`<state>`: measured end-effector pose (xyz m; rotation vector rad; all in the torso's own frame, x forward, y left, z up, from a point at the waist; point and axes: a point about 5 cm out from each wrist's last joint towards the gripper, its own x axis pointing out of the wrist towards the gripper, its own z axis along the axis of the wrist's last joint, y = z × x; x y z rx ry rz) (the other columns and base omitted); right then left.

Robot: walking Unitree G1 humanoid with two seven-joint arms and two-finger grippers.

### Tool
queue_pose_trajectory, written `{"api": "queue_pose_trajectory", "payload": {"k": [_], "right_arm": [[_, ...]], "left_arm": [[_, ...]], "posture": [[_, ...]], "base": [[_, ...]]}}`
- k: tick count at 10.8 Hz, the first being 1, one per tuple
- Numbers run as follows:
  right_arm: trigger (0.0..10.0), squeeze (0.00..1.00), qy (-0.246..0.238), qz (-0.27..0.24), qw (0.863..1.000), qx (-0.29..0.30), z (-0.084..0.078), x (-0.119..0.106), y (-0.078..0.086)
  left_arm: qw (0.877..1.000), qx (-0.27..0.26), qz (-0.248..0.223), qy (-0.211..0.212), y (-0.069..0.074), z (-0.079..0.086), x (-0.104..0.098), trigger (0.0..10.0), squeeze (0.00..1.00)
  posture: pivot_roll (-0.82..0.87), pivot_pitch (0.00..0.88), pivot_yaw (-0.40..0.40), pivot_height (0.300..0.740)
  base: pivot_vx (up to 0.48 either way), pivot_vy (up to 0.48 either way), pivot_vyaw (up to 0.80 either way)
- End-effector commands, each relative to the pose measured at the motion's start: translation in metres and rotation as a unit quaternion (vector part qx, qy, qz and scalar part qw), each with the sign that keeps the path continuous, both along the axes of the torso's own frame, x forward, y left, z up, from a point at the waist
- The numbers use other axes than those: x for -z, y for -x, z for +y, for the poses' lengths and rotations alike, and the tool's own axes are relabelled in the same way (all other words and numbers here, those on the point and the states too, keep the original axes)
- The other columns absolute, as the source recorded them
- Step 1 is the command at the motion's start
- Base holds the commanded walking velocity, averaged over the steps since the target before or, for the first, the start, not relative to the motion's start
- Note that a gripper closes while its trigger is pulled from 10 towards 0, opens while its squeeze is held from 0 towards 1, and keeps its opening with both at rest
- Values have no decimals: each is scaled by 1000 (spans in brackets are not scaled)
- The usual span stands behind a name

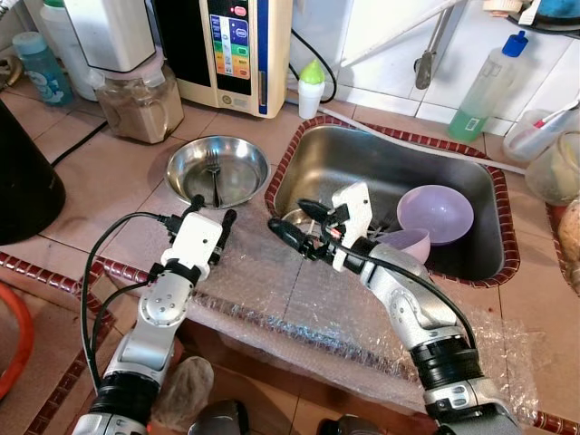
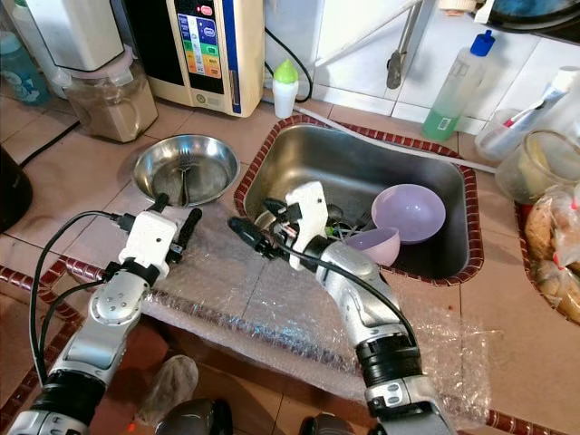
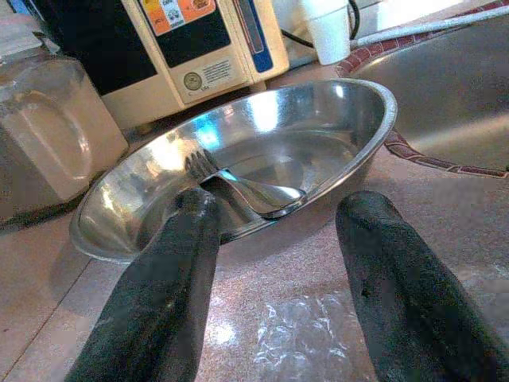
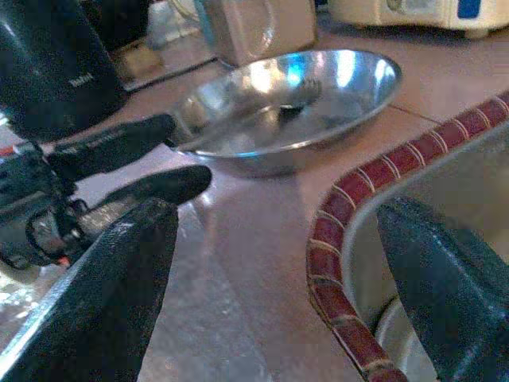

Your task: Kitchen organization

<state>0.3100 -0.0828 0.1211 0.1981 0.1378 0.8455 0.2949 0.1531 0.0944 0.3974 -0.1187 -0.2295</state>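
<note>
Hovering just short of the steel dish (image 1: 217,169), the left hand (image 1: 213,210) had its two black fingers (image 3: 167,294) spread, nothing between them, their tips close to the near rim. A fork (image 3: 238,185) lay inside the dish, tines toward the far wall. The right hand (image 1: 292,222) hung over the near left corner of the sink (image 1: 471,154), its fingers (image 4: 119,270) likewise spread and empty, pointing across toward the dish and the other hand.

The dish sat on the tiled tabletop (image 1: 100,181) beside the sink, and both arms reached over a sheet of bubble wrap (image 1: 299,308) spread along the front edge. To my eye the chief risk lay there: a thin, shallow rim of polished steel offers little to grip, and a pinch taken too near the edge could tip the dish and send the fork sliding out. The two hands were also near each other, so a careless reach might knock them together. In the sink a purple bowl (image 1: 435,213) and a smaller purple cup (image 1: 408,243) lay just beside the right forearm, easily clipped by a swing. A jar (image 1: 136,104) and a small white bottle (image 1: 311,89) stood behind.
</note>
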Motion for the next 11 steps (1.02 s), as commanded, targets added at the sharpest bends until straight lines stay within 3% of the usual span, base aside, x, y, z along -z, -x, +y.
{"api": "queue_pose_trajectory", "payload": {"k": [1,8,11], "right_arm": [[10000,0,7,3,1000,1,0,1,-1],[10000,0,24,4,1000,-8,7,7,2],[10000,0,25,3,1000,-6,8,8,1]], "left_arm": [[1000,0,1,-2,-1,2,1,0,0],[1000,0,-3,-6,-1,5,0,0,0],[1000,-3,-26,1,0,3,-8,0,0]], "posture": [[-2,32,-28,740],[-1,33,-18,740],[3,30,-17,740]], "base": [[0,0,0],[0,0,0],[0,0,0]]}}
